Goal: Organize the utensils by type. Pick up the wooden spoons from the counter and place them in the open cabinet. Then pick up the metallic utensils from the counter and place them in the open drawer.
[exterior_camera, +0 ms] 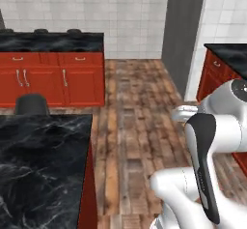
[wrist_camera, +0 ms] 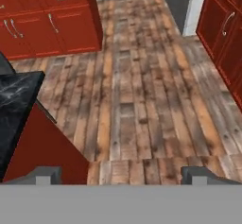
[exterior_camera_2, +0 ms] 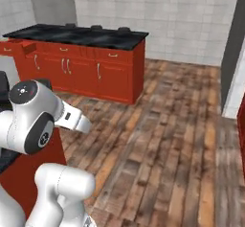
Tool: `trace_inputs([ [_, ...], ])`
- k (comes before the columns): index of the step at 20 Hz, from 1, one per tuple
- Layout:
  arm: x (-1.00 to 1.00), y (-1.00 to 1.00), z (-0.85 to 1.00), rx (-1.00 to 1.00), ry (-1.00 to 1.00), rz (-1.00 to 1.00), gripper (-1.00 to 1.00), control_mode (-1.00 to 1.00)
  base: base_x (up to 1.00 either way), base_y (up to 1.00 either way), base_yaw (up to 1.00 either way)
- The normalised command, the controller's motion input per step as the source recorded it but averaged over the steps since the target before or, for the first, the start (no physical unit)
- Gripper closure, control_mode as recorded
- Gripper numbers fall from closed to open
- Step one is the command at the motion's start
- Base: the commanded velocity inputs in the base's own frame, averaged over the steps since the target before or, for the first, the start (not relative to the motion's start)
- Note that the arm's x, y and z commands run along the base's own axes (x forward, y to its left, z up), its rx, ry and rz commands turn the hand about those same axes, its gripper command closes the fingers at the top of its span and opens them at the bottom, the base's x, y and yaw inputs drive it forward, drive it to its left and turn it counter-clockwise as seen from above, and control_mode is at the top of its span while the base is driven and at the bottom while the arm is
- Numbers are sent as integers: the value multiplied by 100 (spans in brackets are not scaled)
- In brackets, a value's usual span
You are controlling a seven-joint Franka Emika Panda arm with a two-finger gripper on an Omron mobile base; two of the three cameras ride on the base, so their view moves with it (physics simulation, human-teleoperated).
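the gripper (wrist_camera: 121, 176) was seen at the bottom of the hand view, fingers spread wide and empty, aimed at bare floor (wrist_camera: 142, 100). no spoons could be made out; the counter (exterior_camera: 43, 165) lay at lower left. the base probably needed driving to the utensils before any reach was tried.

We see the desk (exterior_camera: 43, 165), glossy black stone with faint white veining, on red cabinet sides, at our near left. In the hand view its corner (wrist_camera: 14, 100) sits at left above a red side panel. We can't make out any utensils on it.
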Motion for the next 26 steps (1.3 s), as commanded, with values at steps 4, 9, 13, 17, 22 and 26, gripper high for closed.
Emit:
trace_inputs([
  [4, 0, 0, 0, 0, 0, 0, -100, 100, 53, -8, 89],
  [9, 0, 0, 0, 0, 0, 0, -100, 100, 57, -25, 48],
  [13, 0, 0, 0, 0, 0, 0, -100, 100, 25, -34, -70],
  [17, 0, 0, 0, 0, 0, 0, -100, 100, 1, -20, -99],
  [22, 0, 0, 0, 0, 0, 0, -100, 100, 0, -10, -100],
  [26, 0, 0, 0, 0, 0, 0, -100, 100, 13, -1, -98],
])
